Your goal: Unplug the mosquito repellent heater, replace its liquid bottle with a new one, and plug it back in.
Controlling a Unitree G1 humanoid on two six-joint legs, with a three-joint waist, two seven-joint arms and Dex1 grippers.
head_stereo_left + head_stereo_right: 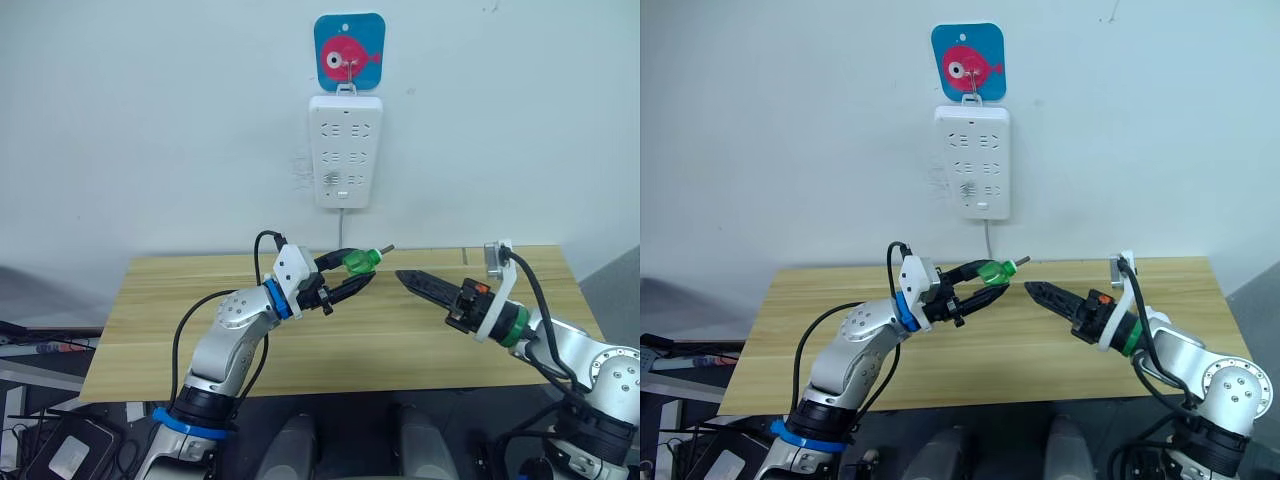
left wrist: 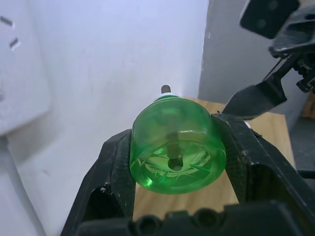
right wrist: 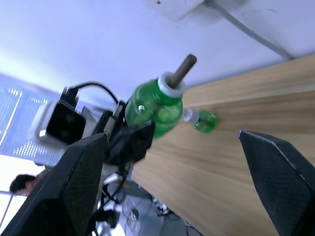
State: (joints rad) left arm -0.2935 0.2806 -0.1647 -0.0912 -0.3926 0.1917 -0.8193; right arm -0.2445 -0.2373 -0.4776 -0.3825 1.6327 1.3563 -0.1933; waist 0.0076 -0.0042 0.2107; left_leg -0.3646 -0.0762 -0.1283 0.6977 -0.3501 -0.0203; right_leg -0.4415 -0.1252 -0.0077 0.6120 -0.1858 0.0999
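The left tool is clamped on a small green transparent plastic bottle, wick pointing toward the right tool, whose fingers stand apart just beside it above the wooden tabletop.

The liquid bottle was translucent green with a white collar and a dark wick. It was clamped by its body between the fingers of the left gripper, wick pointing away from the wrist. A second green bottle stood upright below it, clear of the fingers.
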